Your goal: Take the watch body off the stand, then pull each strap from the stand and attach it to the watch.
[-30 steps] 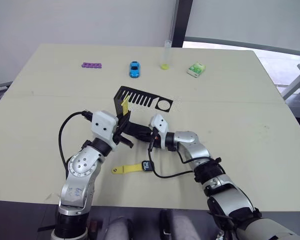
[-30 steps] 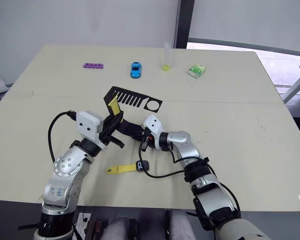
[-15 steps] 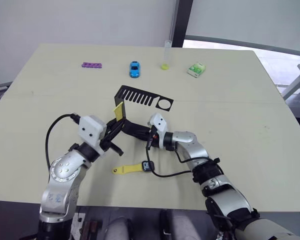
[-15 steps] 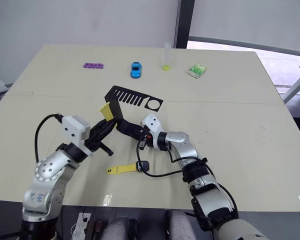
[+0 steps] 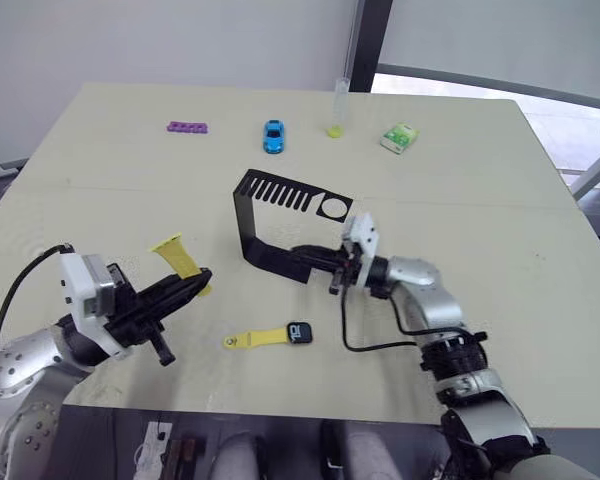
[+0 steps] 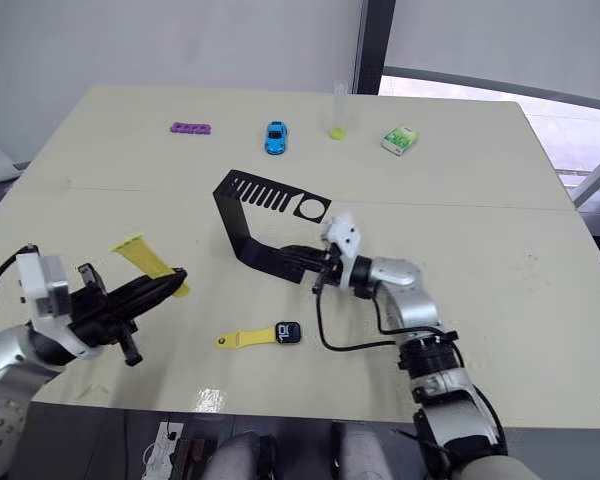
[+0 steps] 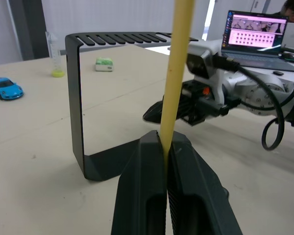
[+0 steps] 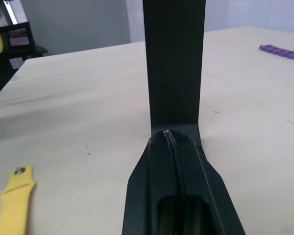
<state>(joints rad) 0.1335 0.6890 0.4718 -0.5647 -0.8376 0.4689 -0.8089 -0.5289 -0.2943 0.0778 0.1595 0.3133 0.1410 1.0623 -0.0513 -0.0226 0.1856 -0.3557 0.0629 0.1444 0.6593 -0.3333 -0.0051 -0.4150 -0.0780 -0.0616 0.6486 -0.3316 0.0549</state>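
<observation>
- The left gripper [image 5: 198, 282], at the lower left of the frame, has its 2 fingers pressed together on one yellow strap [image 5: 176, 257], held clear of the stand.
- That strap runs up and to the left from the fingertips, its free end raised off the table [image 5: 500, 180]; in the left wrist view it rises straight up between the closed fingers and is cut off at the top edge.
- The right gripper [image 5: 315, 262], mid-frame, is shut and empty above the flat foot of the stand [image 5: 248, 215].
- The stand sits at the centre of the table, foot down, its slotted top plate reaching toward the right.
- The watch [image 5: 270, 337] lies flat below the stand at lower centre: the watch body [image 5: 299, 333] at the right end, 1 yellow band joined to it and stretching left.
- The marks on the screen are too small to read.
- A blue toy car [image 5: 273, 136], purple piece [image 5: 186, 128], tube [image 5: 336, 110] and green packet [image 5: 397, 138] line the far edge.
</observation>
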